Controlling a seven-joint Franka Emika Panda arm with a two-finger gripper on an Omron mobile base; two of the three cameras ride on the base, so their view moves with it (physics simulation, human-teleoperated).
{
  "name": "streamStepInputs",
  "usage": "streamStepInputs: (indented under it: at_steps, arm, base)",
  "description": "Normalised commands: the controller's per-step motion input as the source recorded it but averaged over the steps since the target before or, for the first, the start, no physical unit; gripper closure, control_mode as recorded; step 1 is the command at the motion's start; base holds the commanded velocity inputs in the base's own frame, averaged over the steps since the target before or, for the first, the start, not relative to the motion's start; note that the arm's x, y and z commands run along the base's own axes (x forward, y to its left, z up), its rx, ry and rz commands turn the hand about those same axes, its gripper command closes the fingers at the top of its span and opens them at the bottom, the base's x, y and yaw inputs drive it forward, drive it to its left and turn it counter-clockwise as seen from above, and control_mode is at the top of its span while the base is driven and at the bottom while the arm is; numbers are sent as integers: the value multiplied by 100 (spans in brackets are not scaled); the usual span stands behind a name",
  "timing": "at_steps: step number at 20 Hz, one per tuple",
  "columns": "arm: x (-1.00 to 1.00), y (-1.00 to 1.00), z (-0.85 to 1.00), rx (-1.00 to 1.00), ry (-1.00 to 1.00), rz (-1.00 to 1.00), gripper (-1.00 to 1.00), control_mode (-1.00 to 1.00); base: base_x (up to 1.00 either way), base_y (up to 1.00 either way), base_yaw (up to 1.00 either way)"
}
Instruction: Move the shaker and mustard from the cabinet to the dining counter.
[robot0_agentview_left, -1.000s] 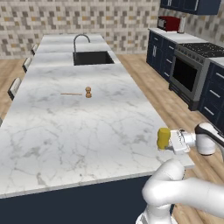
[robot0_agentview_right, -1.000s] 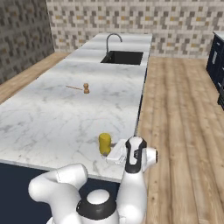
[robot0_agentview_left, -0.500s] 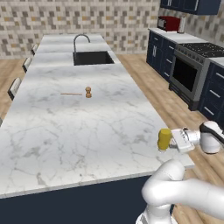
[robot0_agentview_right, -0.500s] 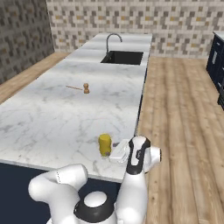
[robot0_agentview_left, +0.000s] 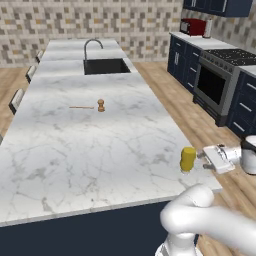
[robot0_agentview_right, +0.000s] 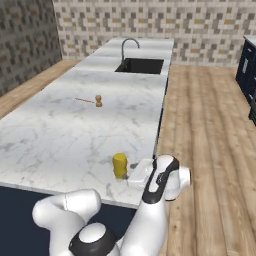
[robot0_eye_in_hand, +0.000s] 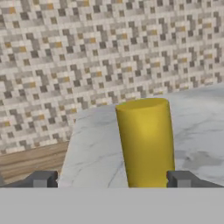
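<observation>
My arm reaches level at lower right, gripper (robot0_agentview_left: 199, 161) spread wide beside the mustard (robot0_agentview_left: 188, 159), gripping nothing. I count one mustard upright on the counter (robot0_agentview_left: 90, 150).

a wood plank floor (robot0_agentview_right: 210, 120) is seen along the long side of the island. the far wall (robot0_agentview_left: 100, 20) is covered in small mosaic tiles of grey, beige and orange; the same tiling (robot0_eye_in_hand: 87, 52) is seen in the hand view. a darker tiled wall (robot0_agentview_right: 25, 40) is seen at the left of the right base view. navy lower cabinets (robot0_agentview_left: 182, 62) are set by a steel range (robot0_agentview_left: 217, 87) with a dark oven door. a red toaster (robot0_agentview_left: 192, 26) is placed on the side worktop (robot0_agentview_left: 210, 44). the room is evenly lit.
</observation>
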Motion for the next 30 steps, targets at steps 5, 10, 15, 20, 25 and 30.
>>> streamStepInputs:
  at_steps: [5,10,15,20,25,30]
  arm:
    - [-70,-1,65,-2,2,-1,-100,-100]
    - [-71,6,98,-6,9,-14,-100,-100]
    - [-66,45,100,-13,16,-23,-100,-100]
    - [-61,71,97,-26,20,-22,-100,-100]
    - [-12,99,66,-40,12,-7,-100,-100]
    - [9,100,6,-47,30,-1,-100,-100]
  base:
    - [0,0,0]
    - [0,0,0]
    - [0,0,0]
    - [0,0,0]
    - [0,0,0]
    - [0,0,0]
